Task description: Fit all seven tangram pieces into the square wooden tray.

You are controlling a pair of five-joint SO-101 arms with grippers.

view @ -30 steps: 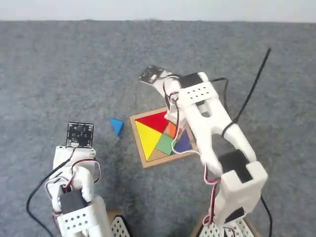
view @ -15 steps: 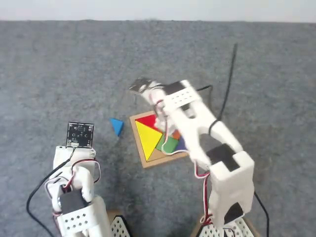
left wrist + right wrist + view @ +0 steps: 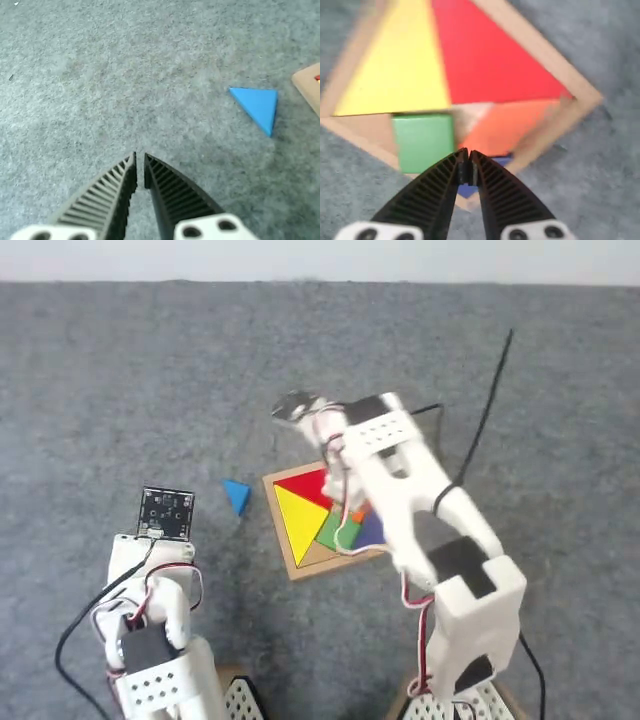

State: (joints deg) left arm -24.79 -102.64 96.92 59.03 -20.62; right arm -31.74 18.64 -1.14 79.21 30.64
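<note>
- Blue triangle (image 3: 237,496) is the loose piece. It lies flat on the grey tabletop (image 3: 120,390), just beside the tray (image 3: 290,565) and not touching it.
- The tray holds the red piece (image 3: 305,485), yellow piece (image 3: 293,518), green square (image 3: 330,530), orange piece (image 3: 505,130) and a violet piece (image 3: 372,532). There is bare wood along the near edge below yellow and green, plus a small bare patch in the middle (the arm covers part of the tray, so I can't be sure of the count).
- Left claw (image 3: 140,165) has its jaws together with only a sliver between the tips and holds nothing. It is low over the carpet, with the triangle ahead of it and off to one side, apart.
- Right claw (image 3: 469,155) is pressed together and empty, hanging over the tray where green, orange and violet meet.
- Handling, my guess: the triangle looks thin, stiff and light, with smooth painted faces — it is likely to skate or pivot if pinched off-centre. It won't bend and isn't fragile.
- Where to grip: by the edges only, since no top face can be taken. One finger goes on the long side and the other near the opposite corner, with the tips right down at the carpet.
- The fuzzy surface should give a bit — that helps the fingers get under the rim.
</note>
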